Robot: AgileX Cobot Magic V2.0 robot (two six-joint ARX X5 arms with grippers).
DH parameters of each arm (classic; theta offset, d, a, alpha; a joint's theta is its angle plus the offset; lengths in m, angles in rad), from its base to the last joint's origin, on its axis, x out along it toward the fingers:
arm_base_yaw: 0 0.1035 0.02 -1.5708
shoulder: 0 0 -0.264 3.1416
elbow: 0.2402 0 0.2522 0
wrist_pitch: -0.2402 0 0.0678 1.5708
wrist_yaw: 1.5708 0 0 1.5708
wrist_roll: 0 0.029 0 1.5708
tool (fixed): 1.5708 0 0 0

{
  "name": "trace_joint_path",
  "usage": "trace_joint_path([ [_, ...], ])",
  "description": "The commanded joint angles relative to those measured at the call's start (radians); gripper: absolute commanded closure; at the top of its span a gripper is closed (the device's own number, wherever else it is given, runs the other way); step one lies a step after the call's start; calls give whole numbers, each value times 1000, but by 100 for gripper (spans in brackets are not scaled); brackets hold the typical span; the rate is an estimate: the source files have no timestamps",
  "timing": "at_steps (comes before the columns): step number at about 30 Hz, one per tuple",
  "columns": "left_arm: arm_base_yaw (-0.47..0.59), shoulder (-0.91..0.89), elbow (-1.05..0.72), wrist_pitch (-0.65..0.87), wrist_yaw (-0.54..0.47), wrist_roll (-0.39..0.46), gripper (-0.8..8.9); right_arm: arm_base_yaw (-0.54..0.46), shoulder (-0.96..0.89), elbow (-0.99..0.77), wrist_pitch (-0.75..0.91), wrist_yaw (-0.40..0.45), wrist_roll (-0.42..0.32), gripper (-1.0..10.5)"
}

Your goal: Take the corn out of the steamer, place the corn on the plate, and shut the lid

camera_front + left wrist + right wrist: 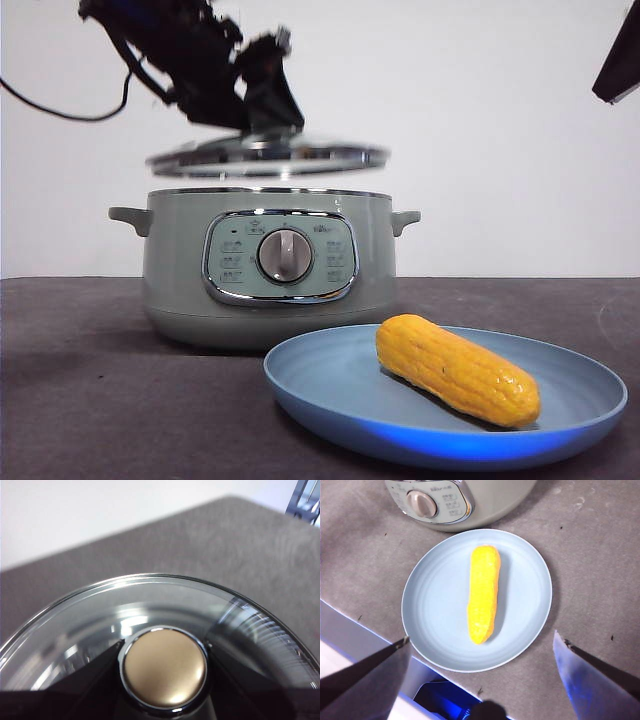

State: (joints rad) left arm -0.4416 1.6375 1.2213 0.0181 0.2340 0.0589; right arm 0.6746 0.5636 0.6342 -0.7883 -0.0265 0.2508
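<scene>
1. Desk [80, 400]: dark grey, carrying the steamer [265, 275] at the back and the plate [330, 395] just in front of it, toward the side of the waiting arm.
2. Steamer: sage-green, upright, mouth open, dial facing the front camera; rim level and uncovered, with a clear gap of air between it and the lid above.
3. Lid [268, 155]: hanging directly over the steamer, apart from its rim, roughly level with perhaps a slight tilt. Chrome edge about as wide as the pot's mouth and near centred on it, so judged to need mainly a straight drop, with little sideways correction.
4. Plate: blue, shallow, just beside the steamer's base, not touching it as far as can be told.
5. Corn [458, 370]: lying flat inside the plate, long axis pointing from the steamer's side out toward the plate's far rim. Judged already delivered; only the closing left.
6. Left tool [165, 670]: pressed together on the lid's knob [165, 667], one jaw on each side, carrying the lid from above. Nearer arm for the closing, by far.
7. Right tool [482, 652]: spread wide, holding nothing, hovering high above the plate and corn, well apart from the lid.
</scene>
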Motion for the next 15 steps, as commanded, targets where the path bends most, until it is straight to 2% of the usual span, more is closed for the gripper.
trace_joint_path([
  [1,-10,0,10,34,3,-2,822,3,-1,3,4,-1,7,470],
  [15,-11,52,10,13,0,5,822,3,-1,3,4,-2,7,470],
])
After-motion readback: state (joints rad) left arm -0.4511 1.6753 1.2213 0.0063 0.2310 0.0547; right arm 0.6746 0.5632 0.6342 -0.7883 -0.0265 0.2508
